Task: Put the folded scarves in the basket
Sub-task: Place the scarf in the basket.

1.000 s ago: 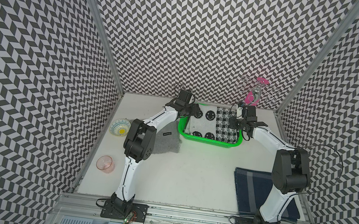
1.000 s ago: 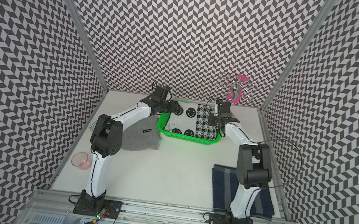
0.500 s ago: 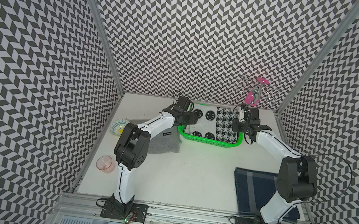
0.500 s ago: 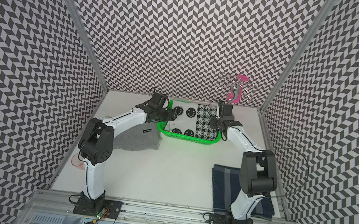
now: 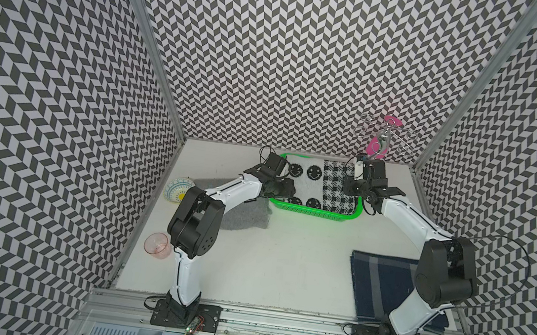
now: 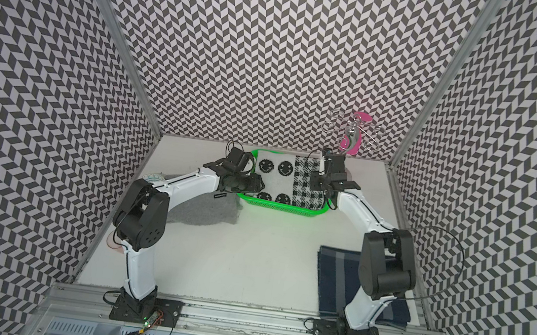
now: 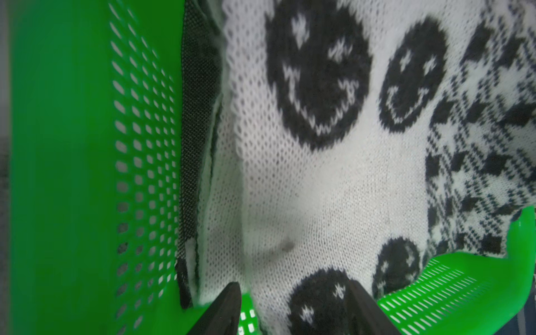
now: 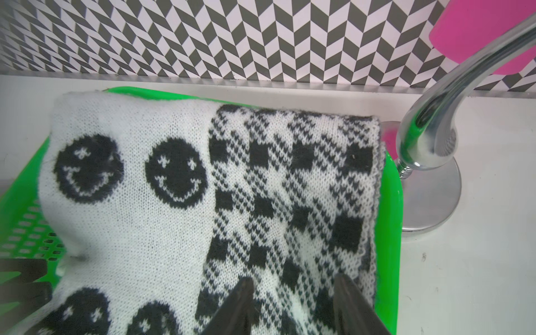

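Left gripper point(image 7: 293, 287) and right gripper point(image 8: 293, 280) both hover with jaws apart over the folded scarf point(image 5: 310, 184), which lies in the basket point(image 5: 310, 212).

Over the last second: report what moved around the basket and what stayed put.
The left gripper drew back over the scarf toward the near side of the basket, while the right gripper only rose slightly. Their jaws stand apart; nothing was grasped or let go. The scarf stayed folded in the basket; the grey cloth, navy cloth, bowl and cup kept their places.
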You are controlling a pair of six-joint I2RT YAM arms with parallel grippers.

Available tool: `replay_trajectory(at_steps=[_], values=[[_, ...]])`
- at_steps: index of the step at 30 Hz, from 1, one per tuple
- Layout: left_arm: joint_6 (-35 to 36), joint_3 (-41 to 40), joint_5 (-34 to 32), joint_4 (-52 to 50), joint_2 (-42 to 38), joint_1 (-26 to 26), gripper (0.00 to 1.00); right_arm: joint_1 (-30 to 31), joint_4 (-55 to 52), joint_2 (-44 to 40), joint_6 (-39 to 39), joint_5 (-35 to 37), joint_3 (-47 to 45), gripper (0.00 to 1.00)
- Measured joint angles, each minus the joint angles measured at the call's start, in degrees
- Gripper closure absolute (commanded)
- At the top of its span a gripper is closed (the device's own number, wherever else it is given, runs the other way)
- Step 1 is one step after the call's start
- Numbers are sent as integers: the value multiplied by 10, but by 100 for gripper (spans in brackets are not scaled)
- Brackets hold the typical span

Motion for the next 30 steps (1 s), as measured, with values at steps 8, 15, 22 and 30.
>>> replay_trajectory(at_steps=[8, 15, 22, 30], values=[[10, 31, -1, -3, 30, 0, 39, 0, 8, 21, 6, -1, 15, 52], [20, 74, -23, -18, 69, -1, 38, 0, 14, 43, 14, -4, 23, 52], [45, 104, -47, -61, 85, -12, 46, 0, 16, 43, 17, -9, 26, 52], [43, 103, -37, -76, 92, -14, 93, 0, 17, 47, 17, -8, 35, 52]])
